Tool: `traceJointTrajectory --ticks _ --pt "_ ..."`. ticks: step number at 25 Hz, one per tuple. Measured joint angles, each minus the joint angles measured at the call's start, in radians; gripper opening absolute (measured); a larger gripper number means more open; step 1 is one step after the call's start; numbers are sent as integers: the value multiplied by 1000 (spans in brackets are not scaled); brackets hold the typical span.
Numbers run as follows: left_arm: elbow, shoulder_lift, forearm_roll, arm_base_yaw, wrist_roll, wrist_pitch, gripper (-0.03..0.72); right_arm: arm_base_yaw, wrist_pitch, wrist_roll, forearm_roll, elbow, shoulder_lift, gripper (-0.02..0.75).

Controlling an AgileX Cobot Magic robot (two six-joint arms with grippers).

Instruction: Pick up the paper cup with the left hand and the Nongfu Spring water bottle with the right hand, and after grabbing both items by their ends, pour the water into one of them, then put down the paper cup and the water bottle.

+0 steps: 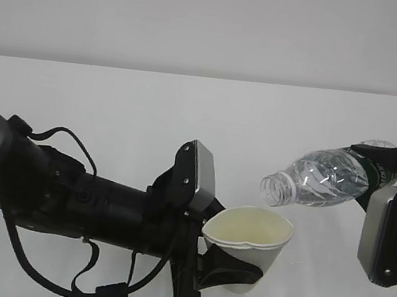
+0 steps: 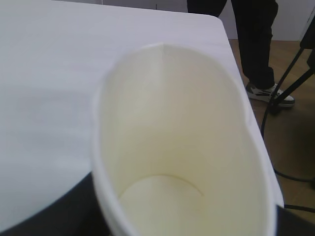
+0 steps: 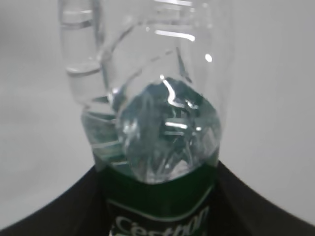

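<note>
The left hand (image 1: pixel 229 273), a black arm with a grey plate, has its jaws clamped partway on the small white tapered paper cup (image 1: pixel 248 244), squeezing its rim out of round above the white desk (image 1: pixel 152 113). The right hand (image 1: pixel 379 176) has its jaws closed around the green-labelled clear plastic bottle (image 1: pixel 322 181), tipped neck-down just above the cup's rim.

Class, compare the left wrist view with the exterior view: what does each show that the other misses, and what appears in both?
Only the left wrist view shows the inside bottom of the paper cup, which looks dry, and a person's legs beyond the table.

Only the exterior view shows the tilted water bottle, its open neck just above the cup's rim, and both arms.

Both show the squeezed cup and the white table.
</note>
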Motion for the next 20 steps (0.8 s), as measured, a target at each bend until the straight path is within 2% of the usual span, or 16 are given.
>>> traceJointTrajectory --ticks 20 --pt "0 0 0 0 2 0 386 0 -9 -47 8 0 0 383"
